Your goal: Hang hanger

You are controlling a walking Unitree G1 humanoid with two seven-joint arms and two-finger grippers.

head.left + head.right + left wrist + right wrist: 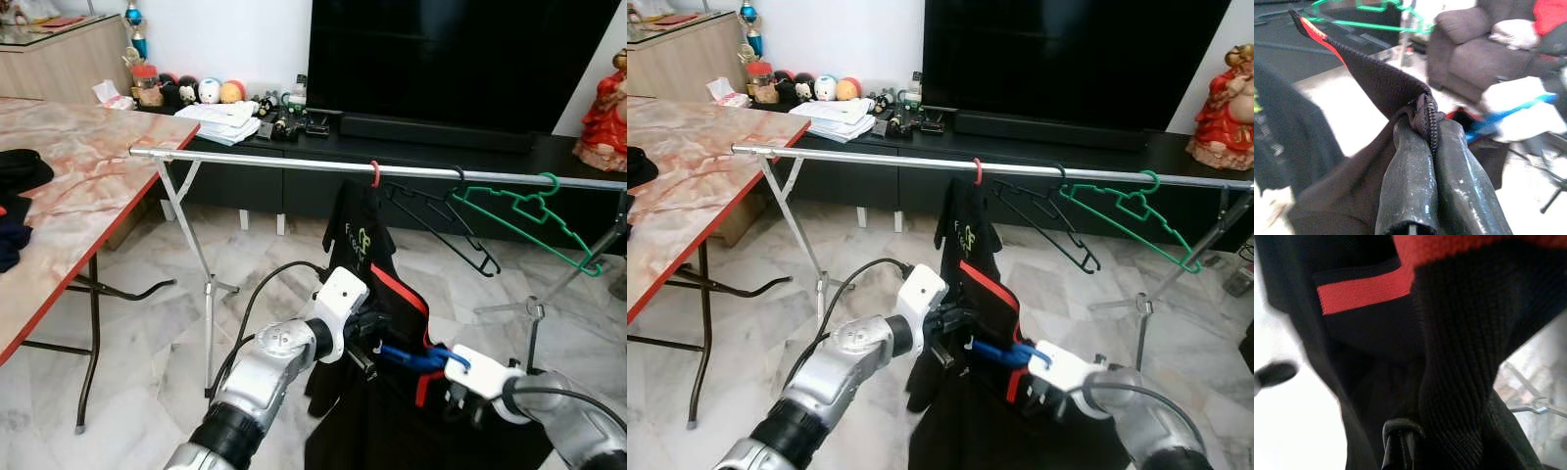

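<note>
Both arms reach forward, low and near. The left tool (pixel 1432 161) is pressed together, pinching the hem of the black shirt (pixel 364 250); the right tool (pixel 1400 443) is buried in the cloth, cannot tell its state. The shirt hangs on a red hanger (pixel 374 173) on the silver rail (pixel 255 160), left of a black hanger (pixel 436 220) and a green hanger (pixel 524 220). Marble counter (pixel 88 166) at left, tile floor (pixel 147 333), TV (pixel 460 59) far.

White marble floor (pixel 147 323); marble-top table (pixel 78 166); dark TV (pixel 460 59) on black console (pixel 441 147).
</note>
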